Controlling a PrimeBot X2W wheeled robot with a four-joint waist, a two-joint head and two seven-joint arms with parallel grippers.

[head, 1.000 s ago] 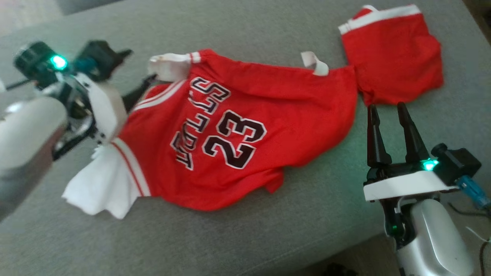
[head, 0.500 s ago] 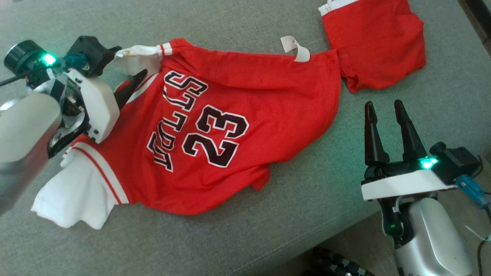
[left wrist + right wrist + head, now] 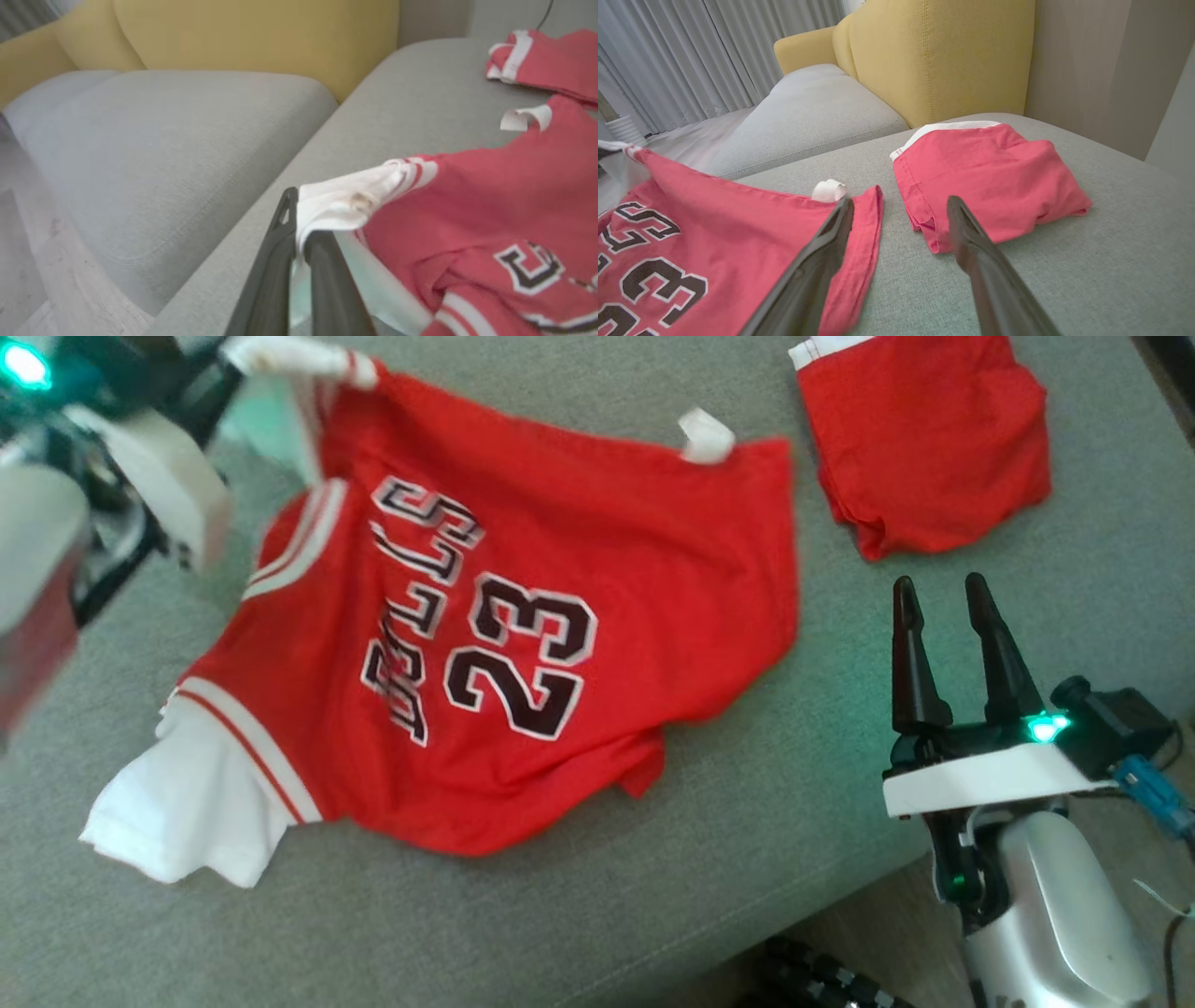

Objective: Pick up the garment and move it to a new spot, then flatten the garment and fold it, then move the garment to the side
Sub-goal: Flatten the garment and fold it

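The garment [image 3: 560, 569] is a red jersey with a black "23" and white sleeves, spread across the grey sofa seat [image 3: 653, 915]. My left gripper [image 3: 299, 224] is shut on its far white sleeve [image 3: 345, 200], holding that corner raised off the cushion at the upper left of the head view [image 3: 280, 355]. The near white sleeve [image 3: 177, 812] lies flat. My right gripper [image 3: 940, 593] stands open over bare cushion, just right of the jersey's hem [image 3: 868, 224], touching nothing.
Folded red shorts [image 3: 924, 439] with a white waistband lie at the back right, close ahead of my right gripper [image 3: 900, 205]. A yellow backrest [image 3: 938, 56] rises behind the seat. The cushion's front edge drops to the floor [image 3: 840, 952] near my right arm.
My left gripper has shut on the far white sleeve and moved it back, pulling the jersey's top corner off the cushion. The right gripper has stayed put.
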